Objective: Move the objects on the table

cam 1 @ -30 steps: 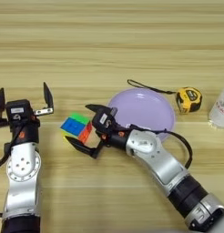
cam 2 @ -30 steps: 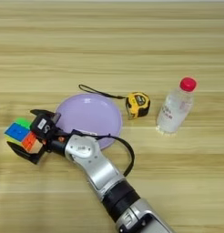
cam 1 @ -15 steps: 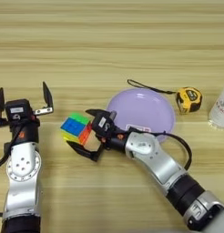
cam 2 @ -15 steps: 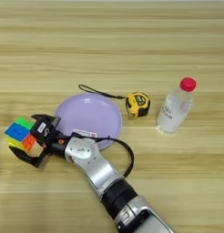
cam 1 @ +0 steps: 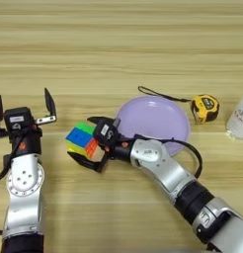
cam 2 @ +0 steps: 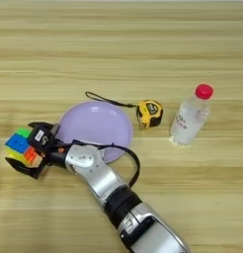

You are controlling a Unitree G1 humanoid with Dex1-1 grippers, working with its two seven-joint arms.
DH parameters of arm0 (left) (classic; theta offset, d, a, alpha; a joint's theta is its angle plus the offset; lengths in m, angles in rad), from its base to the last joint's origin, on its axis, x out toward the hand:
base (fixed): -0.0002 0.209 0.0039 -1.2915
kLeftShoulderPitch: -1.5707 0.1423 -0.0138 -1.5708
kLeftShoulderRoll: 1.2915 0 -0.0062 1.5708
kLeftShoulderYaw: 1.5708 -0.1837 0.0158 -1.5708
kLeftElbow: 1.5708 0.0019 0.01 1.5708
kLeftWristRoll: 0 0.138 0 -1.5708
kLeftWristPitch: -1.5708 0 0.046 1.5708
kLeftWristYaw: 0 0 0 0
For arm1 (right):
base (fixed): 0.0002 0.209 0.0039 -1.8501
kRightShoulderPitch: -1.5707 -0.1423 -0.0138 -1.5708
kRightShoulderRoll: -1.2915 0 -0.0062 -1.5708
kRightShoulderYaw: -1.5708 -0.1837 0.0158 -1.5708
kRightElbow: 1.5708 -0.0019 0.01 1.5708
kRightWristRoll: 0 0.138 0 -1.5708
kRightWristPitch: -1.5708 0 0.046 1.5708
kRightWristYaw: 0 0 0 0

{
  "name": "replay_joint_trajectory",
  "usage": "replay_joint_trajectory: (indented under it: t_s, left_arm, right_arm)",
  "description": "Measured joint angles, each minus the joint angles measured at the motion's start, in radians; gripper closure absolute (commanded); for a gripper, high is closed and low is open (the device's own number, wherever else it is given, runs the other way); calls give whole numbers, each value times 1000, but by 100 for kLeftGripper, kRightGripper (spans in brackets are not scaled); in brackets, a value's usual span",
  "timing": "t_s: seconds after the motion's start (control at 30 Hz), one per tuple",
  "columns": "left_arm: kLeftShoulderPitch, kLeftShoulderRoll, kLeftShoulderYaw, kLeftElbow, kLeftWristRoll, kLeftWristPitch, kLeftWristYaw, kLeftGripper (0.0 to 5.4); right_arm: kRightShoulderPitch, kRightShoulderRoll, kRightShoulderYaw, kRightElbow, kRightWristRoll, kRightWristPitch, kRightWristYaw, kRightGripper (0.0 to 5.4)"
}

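Long pale planks with fine horizontal grain make up the table, which fills both views. Nearest the camera, the right arm's silver, jointed casing runs in from the lower right corner, a black cable looping off its forearm. Its right gripper lies low over the wood, left of centre, the two black fingers spread above and below the puzzle cube but not closed on it, so the cube is not yet grasped; its blue face tilts upward, with green, yellow and red-orange squares showing on the sides. At the near left edge stands the left arm, a smooth silver column with a round joint disc, and above it the left gripper holds its two thin black fingers upright and well apart, gripping nothing. Just beyond the right wrist sits a round, shallow lilac plate with a matt, smooth rim. Beside its far right edge lies a yellow and black tape measure, its dark wrist cord trailing left along the plate's far side. Further right stands the clear plastic bottle, ribbed, upright, with a red cap
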Motion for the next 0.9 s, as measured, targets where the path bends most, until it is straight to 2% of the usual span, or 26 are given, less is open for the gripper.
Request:
replay_joint_trajectory:
  t_s: [0.53, 0.77, 0.9]
  left_arm:
    - [9, 0, 0, -15, 0, 4, 3, 0]
    - [14, 0, 0, -17, 0, 5, 3, 0]
    - [15, 0, 0, -17, 0, 5, 3, 0]
  right_arm:
    - [-18, 14, -17, 65, 13, 6, 4, 199]
    - [-22, 17, -23, 71, 13, 6, 3, 206]
    - [-21, 17, -42, 4, 18, 18, -19, 206]
